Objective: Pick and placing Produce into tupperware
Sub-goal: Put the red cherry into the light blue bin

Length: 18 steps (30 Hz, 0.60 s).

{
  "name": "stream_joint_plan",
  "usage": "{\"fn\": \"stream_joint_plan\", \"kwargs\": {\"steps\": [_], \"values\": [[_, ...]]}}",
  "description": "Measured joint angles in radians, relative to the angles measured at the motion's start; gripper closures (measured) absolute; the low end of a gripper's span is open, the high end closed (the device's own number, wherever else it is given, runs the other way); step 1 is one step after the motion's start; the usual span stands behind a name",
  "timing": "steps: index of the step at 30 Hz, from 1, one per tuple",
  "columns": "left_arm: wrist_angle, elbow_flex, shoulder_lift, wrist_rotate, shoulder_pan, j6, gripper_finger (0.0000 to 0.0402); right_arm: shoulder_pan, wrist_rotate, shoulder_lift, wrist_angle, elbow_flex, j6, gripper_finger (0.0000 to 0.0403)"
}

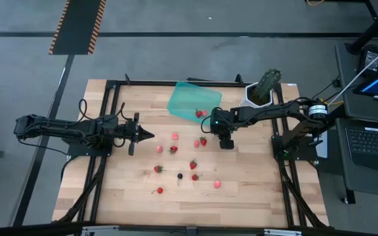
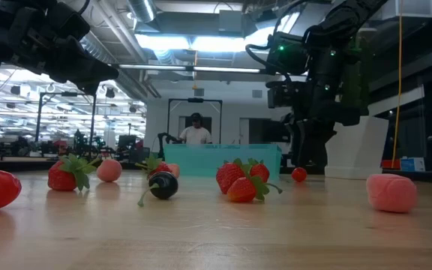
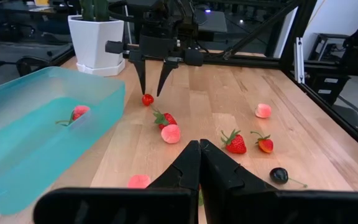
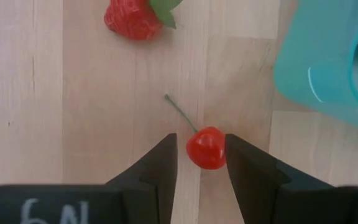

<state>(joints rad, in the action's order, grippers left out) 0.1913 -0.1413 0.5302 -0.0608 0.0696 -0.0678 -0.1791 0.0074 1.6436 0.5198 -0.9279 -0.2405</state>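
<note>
Butcher-block table: about a dozen produce pieces are scattered across its middle, some close to one another. Teal tupperware: set at the far side beside a white plant pot; one pale berry and a red strawberry are already held inside. Right gripper: lowered just beside the tub's near edge, its fingers parted around a small red cherry with a thin stem, which lies between them on the wood; whether the pads are touching it cannot be told. Risk, as judged: a round, smooth fruit can be squeezed out sideways on closing, or rolled if a fingertip is scraped on the board; the tub wall can be clipped on the lift. Left gripper: held clear at the left, fingers closed and empty. Writing: white characters on the right wrist housing are seen cut off, seemingly "6N"; no brand can be read.
</note>
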Motion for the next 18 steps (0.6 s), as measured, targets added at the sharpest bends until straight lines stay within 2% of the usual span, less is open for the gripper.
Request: {"fn": "stream_joint_plan", "kwargs": {"steps": [12, 18], "values": [[0.0, 0.0, 0.0, 0.0, 0.0, -0.002, 0.0401, -0.002, 0.021, 0.0, -0.012, 0.0, 0.002, 0.0267], [-0.001, 0.0, 0.0, 0.0, 0.0, -0.001, 0.0401, -0.002, 0.028, 0.045, -0.016, 0.002, 0.003, 0.0267]]}}
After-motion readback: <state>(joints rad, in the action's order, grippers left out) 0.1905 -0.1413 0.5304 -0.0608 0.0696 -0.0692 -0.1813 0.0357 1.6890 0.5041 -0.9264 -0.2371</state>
